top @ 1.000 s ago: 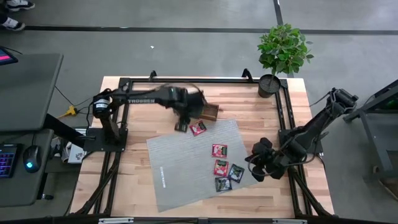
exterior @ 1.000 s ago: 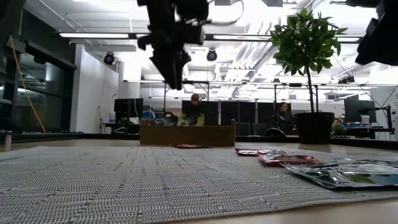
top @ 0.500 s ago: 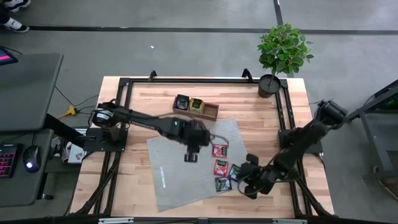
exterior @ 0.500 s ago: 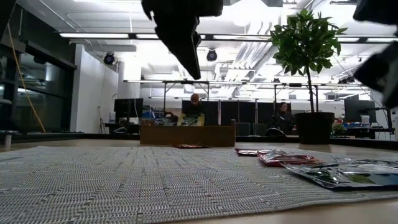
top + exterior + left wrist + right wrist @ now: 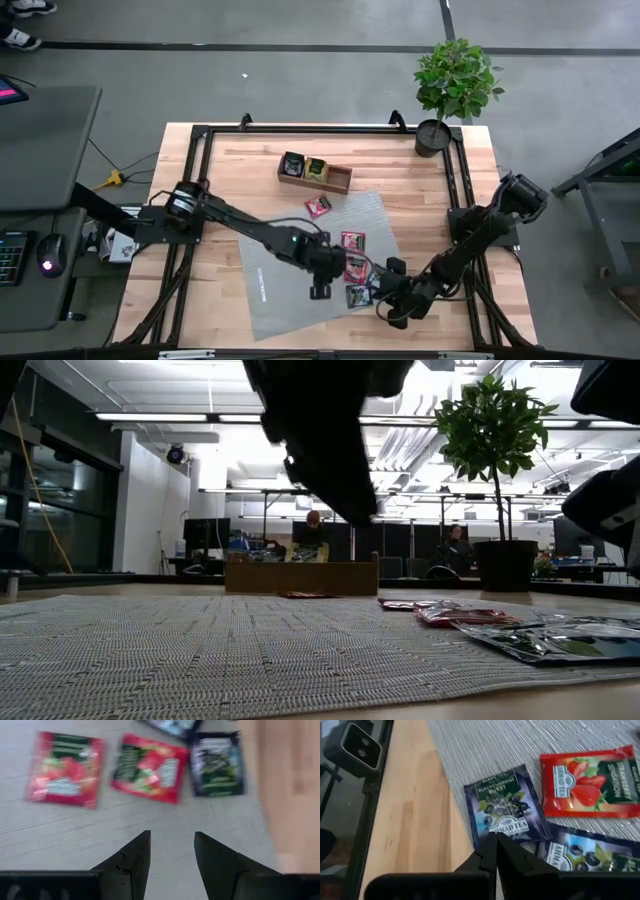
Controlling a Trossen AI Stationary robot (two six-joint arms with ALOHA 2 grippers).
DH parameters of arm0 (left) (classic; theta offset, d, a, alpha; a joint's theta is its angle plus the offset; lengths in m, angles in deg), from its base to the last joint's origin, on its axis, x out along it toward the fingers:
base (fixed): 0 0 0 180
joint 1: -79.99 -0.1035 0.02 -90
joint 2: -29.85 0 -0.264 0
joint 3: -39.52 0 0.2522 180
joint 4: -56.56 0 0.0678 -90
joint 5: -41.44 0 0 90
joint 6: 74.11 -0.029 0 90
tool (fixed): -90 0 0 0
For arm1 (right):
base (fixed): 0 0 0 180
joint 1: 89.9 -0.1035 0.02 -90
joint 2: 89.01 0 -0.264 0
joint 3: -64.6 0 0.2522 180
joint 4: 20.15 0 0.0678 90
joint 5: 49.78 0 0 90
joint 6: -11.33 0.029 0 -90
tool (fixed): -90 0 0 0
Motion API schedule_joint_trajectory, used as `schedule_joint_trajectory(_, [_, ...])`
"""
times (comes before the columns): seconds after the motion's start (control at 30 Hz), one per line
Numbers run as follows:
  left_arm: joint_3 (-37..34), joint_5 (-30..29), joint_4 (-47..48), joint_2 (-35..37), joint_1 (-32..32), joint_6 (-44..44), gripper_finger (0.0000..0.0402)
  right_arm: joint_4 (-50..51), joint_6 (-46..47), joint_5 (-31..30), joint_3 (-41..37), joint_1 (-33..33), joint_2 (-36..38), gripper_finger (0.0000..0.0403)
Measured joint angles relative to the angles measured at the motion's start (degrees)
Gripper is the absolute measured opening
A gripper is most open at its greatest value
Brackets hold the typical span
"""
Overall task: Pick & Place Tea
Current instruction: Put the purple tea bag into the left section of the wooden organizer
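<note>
As both arms converge on the sachets scattered near the front right of the grey mat [image 5: 300, 262], the left gripper [image 5: 321, 289] hovers with its jaws spread and empty, just short of two red strawberry sachets [image 5: 65, 769] [image 5: 149, 766] and a dark one [image 5: 216, 763] lying flat beside them. The right gripper [image 5: 496, 851], jaws pressed together and holding nothing, points at a blackcurrant sachet [image 5: 505, 805] that lies at the mat's edge next to bare desk [image 5: 415, 820].

The step in hand looks like the approach to a pick. A clean one would likely mean bringing the open jaws down squarely over a single sachet's edge, since these flat packets lie close together and give little to pinch. With both grippers working the same small cluster, they may crowd one another; the right one would also need to open before it could take anything.

Toward the back of the desk, the wooden tray [image 5: 339, 181] already holds a dark sachet [image 5: 292, 163] in one compartment and a yellow-green one [image 5: 316, 168] in the next; the third appears empty. One more red sachet [image 5: 318, 206] lies on the mat just in front of the tray.
</note>
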Motion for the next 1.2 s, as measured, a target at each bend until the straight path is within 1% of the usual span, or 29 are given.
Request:
schedule_joint_trajectory(0.17, [0.0,3.1,-6.0,-3.3,1.8,2.4,0.0149,-0.7,-1.4,-1.3,0.0,0.0,0.0,0.0])
schedule_joint_trajectory(0.3, [0.0,3.3,-7.0,-4.9,2.4,5.3,0.015,-0.9,-2.1,-1.6,0.0,0.0,0.0,0.0])
schedule_joint_trajectory(0.43, [0.0,3.2,-7.5,-4.7,2.3,5.4,0.0149,-0.9,-2.6,-2.9,0.0,0.1,0.0,0.0])
schedule_joint_trajectory(0.67, [0.0,3.7,-7.7,-4.7,2.3,5.7,0.0149,-2.7,-3.7,-3.0,0.0,0.9,-0.9,0.0])
schedule_joint_trajectory(0.83, [0.0,4.2,-9.2,-4.7,2.2,5.9,0.0149,-4.6,-2.8,-2.7,0.0,0.9,-3.7,0.0])
schedule_joint_trajectory(1.03, [0.0,4.2,-10.2,-4.7,2.2,5.9,0.0149,-4.9,-1.9,-2.4,0.0,0.9,-4.9,0.0])
schedule_joint_trajectory(1.2, [0.0,4.4,-10.2,-4.7,2.2,6.6,0.0149,-5.3,-1.3,-0.5,0.1,0.9,-6.8,0.0])
